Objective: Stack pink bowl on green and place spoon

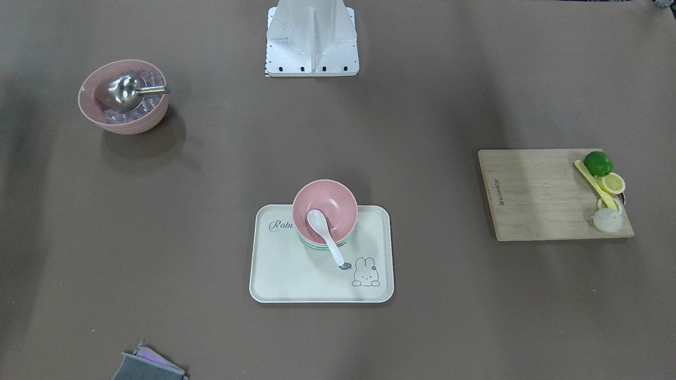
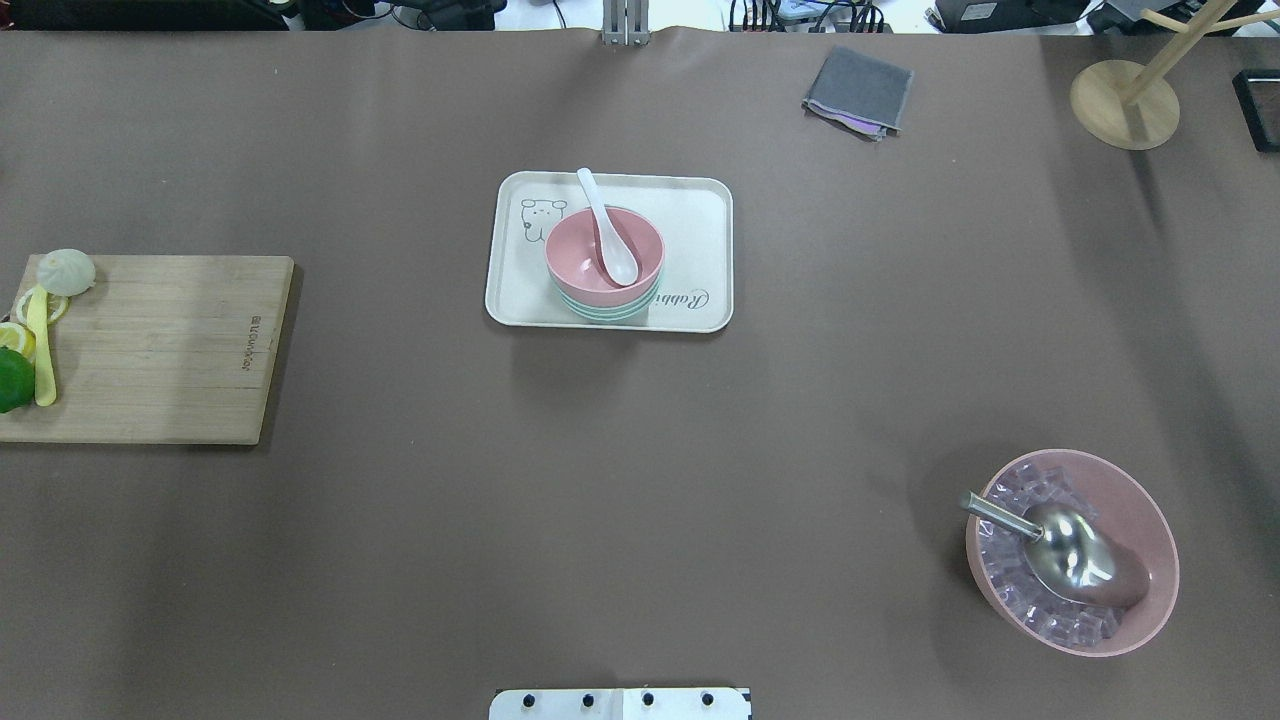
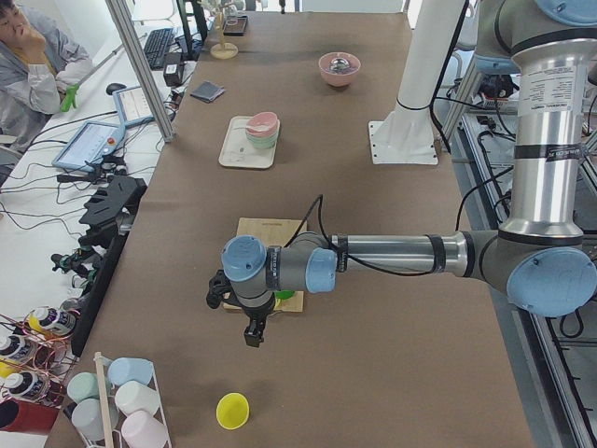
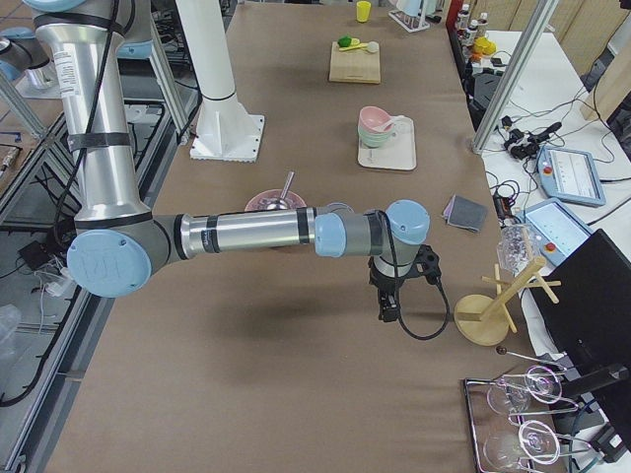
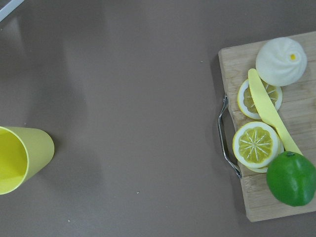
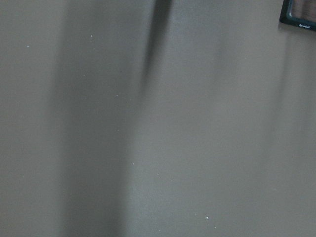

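Sitting nested already: pink bowl (image 1: 325,208) is resting inside the green bowl (image 2: 600,312) on the tray (image 1: 285,274). The stack is sitting well apart from both claws, roughly between them along the bench (image 1: 475,316). Spoon (image 1: 331,243) is lying scoop-down in the pink bowl, handle leaning out over the rim toward the tray's rabbit print.

Left claw (image 3: 254,329) is hanging over the bench, with the board (image 3: 266,229) just beside it and a yellow cup (image 3: 232,410) near on its other side. Right claw (image 4: 388,311) is hanging over bare bench, a wooden rack (image 4: 488,313) near it. Both claws are showing only in side views, so I cannot tell whether either is open or closed.

Judging by the layout, stacking and spoon placing are looking done, and the step in hand is parking clear. Doing that well is meaning keeping both arms away from the tray, since a nudge on the overhanging handle could be levering the spoon out.

Bowls are looking smooth, matte, round and close-nesting, probably plastic. Spoon is looking glossy white with a short curved handle. Tray is cream, a rounded rectangle with a raised lip. Bench cover is looking brown and matte.
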Motion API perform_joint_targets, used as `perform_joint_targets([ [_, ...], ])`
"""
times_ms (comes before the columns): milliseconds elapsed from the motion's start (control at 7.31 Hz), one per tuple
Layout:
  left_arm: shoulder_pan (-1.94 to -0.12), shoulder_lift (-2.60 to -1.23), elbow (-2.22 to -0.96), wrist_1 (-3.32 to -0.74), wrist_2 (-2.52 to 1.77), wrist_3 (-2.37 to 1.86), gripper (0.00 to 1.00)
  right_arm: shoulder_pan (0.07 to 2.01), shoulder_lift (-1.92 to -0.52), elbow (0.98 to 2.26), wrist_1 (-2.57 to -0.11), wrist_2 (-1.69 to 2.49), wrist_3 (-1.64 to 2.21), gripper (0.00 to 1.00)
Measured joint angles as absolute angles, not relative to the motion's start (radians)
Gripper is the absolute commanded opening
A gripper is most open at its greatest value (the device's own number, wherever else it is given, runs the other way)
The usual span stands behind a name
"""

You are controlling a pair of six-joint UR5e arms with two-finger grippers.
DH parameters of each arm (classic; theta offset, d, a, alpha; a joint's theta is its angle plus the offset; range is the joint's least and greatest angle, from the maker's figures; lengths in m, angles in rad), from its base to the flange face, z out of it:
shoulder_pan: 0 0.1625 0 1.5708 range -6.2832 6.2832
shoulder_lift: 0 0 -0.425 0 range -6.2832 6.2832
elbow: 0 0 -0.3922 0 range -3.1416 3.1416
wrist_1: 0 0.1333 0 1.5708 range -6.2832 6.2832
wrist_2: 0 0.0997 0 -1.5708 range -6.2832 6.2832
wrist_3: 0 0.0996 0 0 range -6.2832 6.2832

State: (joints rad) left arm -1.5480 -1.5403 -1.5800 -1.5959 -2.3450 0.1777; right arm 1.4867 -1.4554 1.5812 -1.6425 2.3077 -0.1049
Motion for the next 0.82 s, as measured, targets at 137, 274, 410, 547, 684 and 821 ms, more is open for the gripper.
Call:
perform_joint_targets([
  [137, -1.548, -1.544, -1.588, -1.597, -2.346, 0.178, 0.99, 1.487, -1.455, 1.584, -1.642, 2.309, -0.100, 1.00],
  [274, -1.548, -1.547, -1.600, -1.595, -2.346, 0.179, 0.99, 1.487, -1.453, 1.586, -1.642, 2.308, -0.097, 1.00],
  [410, -1.548, -1.546, -1.616, -1.594, -2.345, 0.179, 0.99, 1.487, -1.450, 1.593, -1.641, 2.308, -0.093, 1.00],
  [547, -1.548, -1.544, -1.624, -1.594, -2.345, 0.179, 0.99, 1.487, -1.449, 1.602, -1.640, 2.308, -0.089, 1.00],
  [684, -1.548, -1.544, -1.625, -1.594, -2.345, 0.180, 0.99, 1.486, -1.450, 1.606, -1.640, 2.307, -0.088, 1.00],
  [821, -1.547, -1.545, -1.623, -1.594, -2.345, 0.180, 0.99, 1.487, -1.454, 1.608, -1.640, 2.307, -0.088, 1.00],
])
